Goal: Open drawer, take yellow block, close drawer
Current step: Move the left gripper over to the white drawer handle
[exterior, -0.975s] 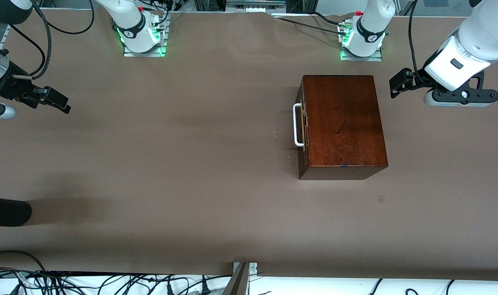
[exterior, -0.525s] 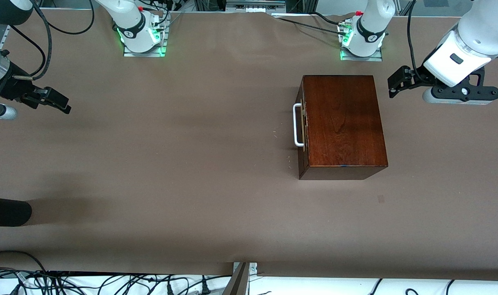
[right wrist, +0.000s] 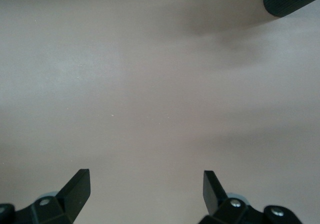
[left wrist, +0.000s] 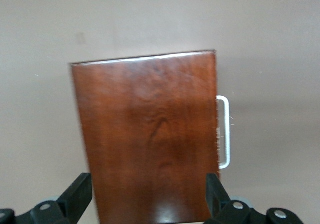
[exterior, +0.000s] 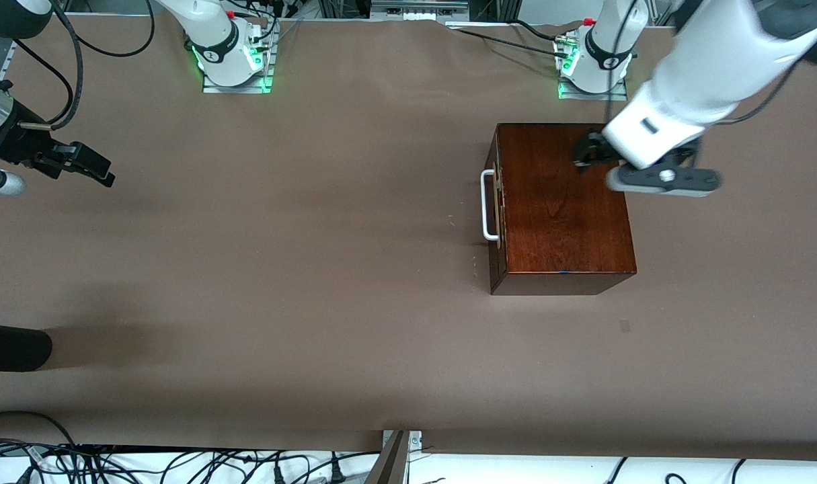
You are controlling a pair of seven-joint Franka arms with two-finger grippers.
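Table (exterior: pixel 314 269): left gripper (exterior: pixel 586 153) now over drawer (exterior: pixel 559 202).

A brown paper-covered table (exterior: pixel 280 282) fills nearly the whole frame; a dark rounded object (exterior: pixel 11 347) juts in at the lower left edge, casting a soft shadow toward the centre; tangled black cables (exterior: pixel 146 464) lie on white along the bottom left; a grey metal bracket (exterior: pixel 396 457) sits at bottom centre.

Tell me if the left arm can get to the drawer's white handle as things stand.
Probably yes: the left hand, open, is over the wooden box, and nothing stands around the handle on the drawer front.
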